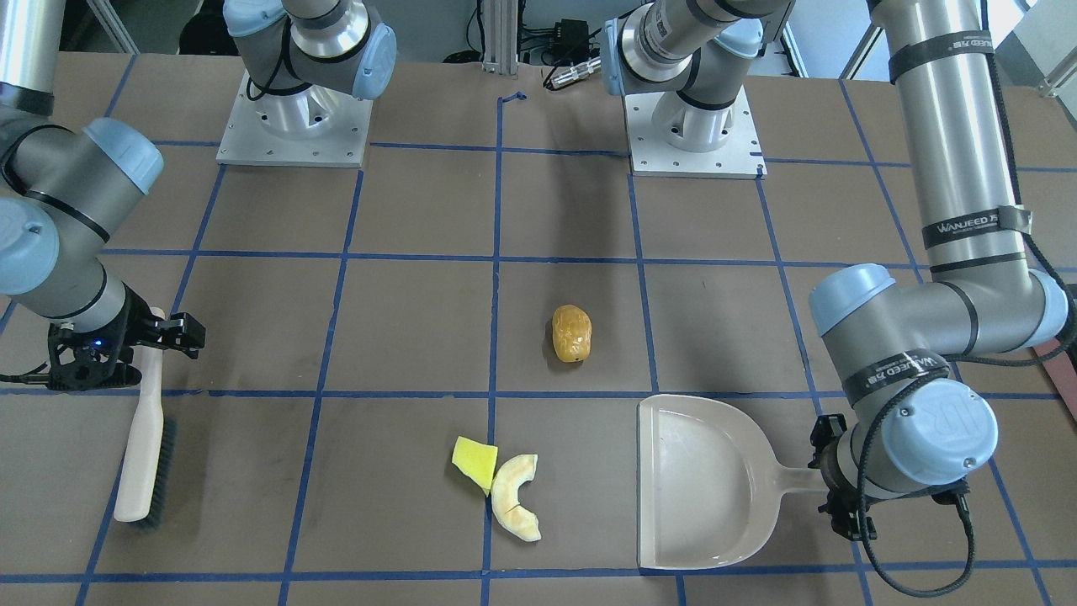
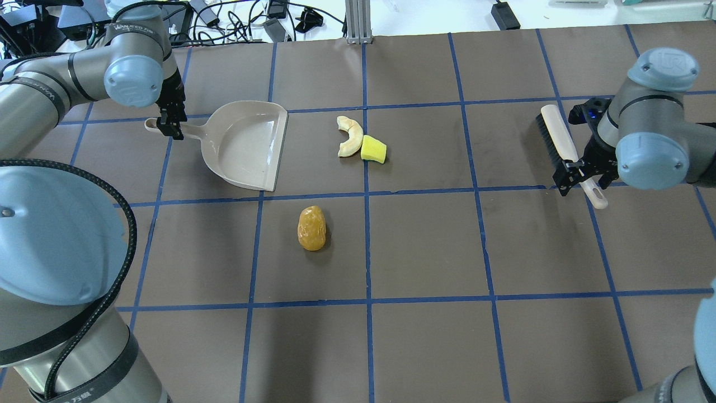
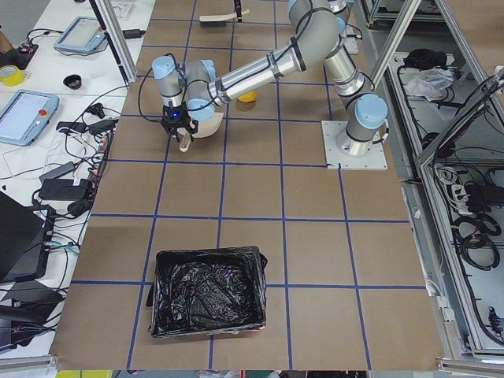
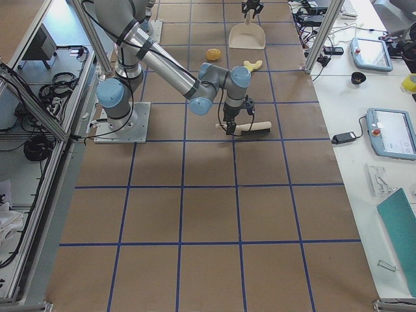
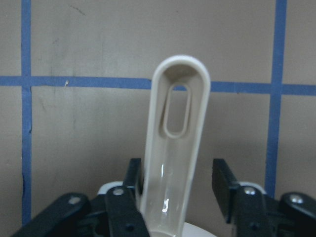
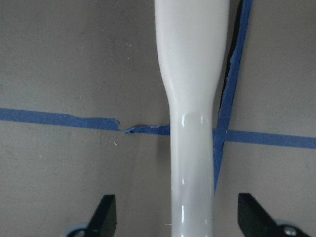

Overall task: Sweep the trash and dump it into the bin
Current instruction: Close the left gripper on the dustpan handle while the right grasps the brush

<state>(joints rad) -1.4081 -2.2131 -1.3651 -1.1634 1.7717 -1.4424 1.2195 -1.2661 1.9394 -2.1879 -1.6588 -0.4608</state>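
Overhead view, brown matte table taped into a blue grid.

Left gripper: jaws released, straddling the dustpan handle. In the wrist view 1 finger sits against the handle's edge, while the other stands off with a gap.

Right gripper: jaws spread wide on either side of the brush handle, touching neither side.

Dustpan: beige glossy plastic, flat on the table at far left. Its straight open lip faces right, with raised walls on the other sides. The handle ends in a slotted loop.

Brush: smooth cream handle, dark bristles along 1 edge, lying at far right.

Trash, 3 pieces:
- Pale cream crescent slice, touching the bright yellow wedge. A strip of bare table separates the pair from the dustpan lip.
- Golden-brown potato-shaped lump, glossy and dimpled, apart from the pair and nearer the robot, about 1 grid square over.

Bin: rectangular, lined with a crinkled black bag. It stands at the table's left end, well apart from the trash.
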